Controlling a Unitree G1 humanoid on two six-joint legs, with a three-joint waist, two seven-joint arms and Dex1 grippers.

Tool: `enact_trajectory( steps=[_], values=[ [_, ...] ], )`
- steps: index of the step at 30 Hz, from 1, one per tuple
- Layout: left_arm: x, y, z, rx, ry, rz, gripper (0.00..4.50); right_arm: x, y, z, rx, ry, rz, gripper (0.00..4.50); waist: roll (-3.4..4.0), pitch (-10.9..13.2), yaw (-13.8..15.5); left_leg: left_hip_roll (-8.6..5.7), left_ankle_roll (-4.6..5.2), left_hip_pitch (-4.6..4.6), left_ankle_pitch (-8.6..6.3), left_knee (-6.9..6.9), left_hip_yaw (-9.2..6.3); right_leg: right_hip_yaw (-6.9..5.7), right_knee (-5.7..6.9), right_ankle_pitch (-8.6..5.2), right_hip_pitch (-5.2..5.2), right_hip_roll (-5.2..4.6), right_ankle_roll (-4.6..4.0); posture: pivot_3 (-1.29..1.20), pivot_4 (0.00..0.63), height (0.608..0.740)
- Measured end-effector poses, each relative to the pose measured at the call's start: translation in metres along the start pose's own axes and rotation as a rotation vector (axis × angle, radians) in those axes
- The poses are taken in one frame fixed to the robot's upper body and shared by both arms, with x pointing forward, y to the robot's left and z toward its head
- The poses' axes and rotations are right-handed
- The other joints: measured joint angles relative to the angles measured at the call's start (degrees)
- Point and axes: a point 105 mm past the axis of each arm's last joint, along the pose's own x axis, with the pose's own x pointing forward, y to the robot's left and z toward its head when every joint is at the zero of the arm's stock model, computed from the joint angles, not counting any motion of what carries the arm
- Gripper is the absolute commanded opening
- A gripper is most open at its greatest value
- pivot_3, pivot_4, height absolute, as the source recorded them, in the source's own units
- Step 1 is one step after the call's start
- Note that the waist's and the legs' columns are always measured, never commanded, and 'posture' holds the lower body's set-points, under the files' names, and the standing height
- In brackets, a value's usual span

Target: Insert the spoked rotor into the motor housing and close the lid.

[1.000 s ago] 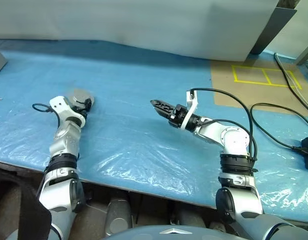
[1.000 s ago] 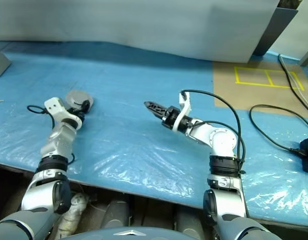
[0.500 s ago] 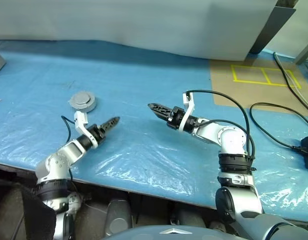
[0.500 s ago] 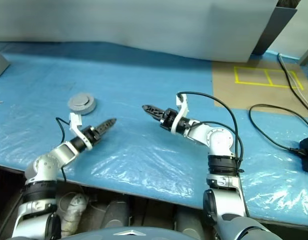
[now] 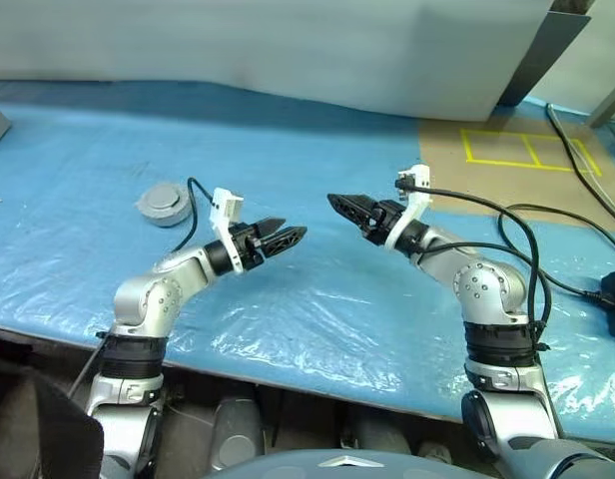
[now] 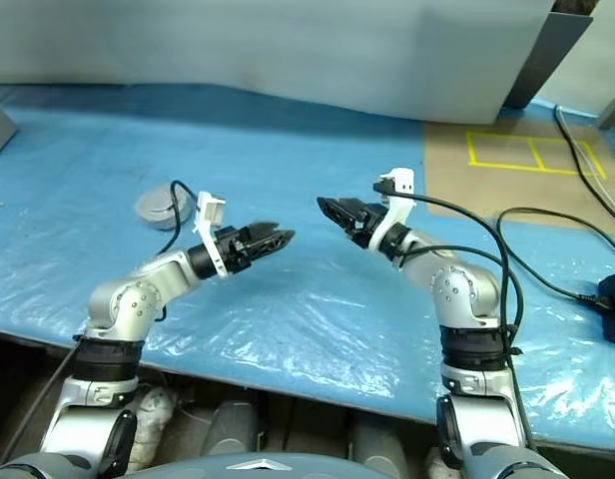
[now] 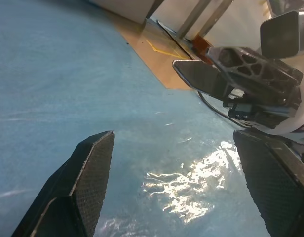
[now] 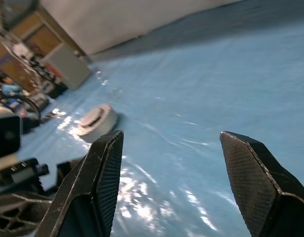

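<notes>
The left gripper [image 5: 288, 239] hangs above the middle of the blue plastic sheet [image 5: 317, 309], its two black fingers parted and nothing between them; the left wrist view looks out through that gap onto bare sheet. Facing it, tip toward tip with a stretch of sheet between, the right gripper [image 5: 345, 207] is likewise spread and holds nothing, as the wide gap in its own wrist view bears out. Outward from the left gripper, toward the robot's left and farther back on the table, a round grey puck with a raised centre [image 5: 166, 203] rests flat on the sheet, well apart from both grippers. It looks like the motor housing with the lid seated on top, though from this angle I cannot tell whether the lid is fully down, and any rotor would be hidden inside. Beyond the right gripper lie a brown board marked with yellow tape [image 5: 517, 165] and some black cables [image 5: 547, 215]. Judging by how things lie, the assembly work appears to be finished or nearly so, with both arms free of the part. If anything is left, the next move calls for checking that the lid sits flush, which would mean bringing a gripper over the puck and pressing squarely on its centre.
</notes>
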Motion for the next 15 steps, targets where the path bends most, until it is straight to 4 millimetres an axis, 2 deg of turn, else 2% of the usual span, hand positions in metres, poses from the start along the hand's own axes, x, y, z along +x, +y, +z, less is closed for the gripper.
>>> enact_trajectory(
  steps=[5, 11, 15],
  values=[
    [0.005, 0.023, -0.007, 0.032, 0.018, 0.096, 4.02, -0.008, -0.024, -0.015, -0.117, 0.020, -0.189, 3.24, -0.01, 0.00, 0.21, -0.05, 0.00, -0.06, 0.00, 0.06, 0.00, -0.02, 0.00, 0.01, 0.01, -0.07, 0.01, 0.00, 0.150, 0.740],
    [0.017, 0.023, 0.002, 0.031, -0.032, 0.098, 4.02, -0.015, -0.036, -0.026, -0.165, 0.035, -0.308, 3.24, 0.00, 0.00, 0.39, -0.04, 0.01, -0.06, 0.00, 0.13, 0.00, -0.01, 0.05, 0.01, 0.03, -0.09, 0.00, 0.00, 0.150, 0.740],
    [0.023, 0.024, 0.013, 0.071, -0.064, 0.121, 4.02, -0.017, -0.044, -0.023, -0.219, 0.022, -0.399, 3.24, 0.00, 0.00, 0.21, -0.03, 0.00, -0.01, 0.00, 0.11, 0.00, 0.02, 0.09, 0.01, 0.02, -0.07, 0.00, 0.00, 0.150, 0.740]
  ],
)
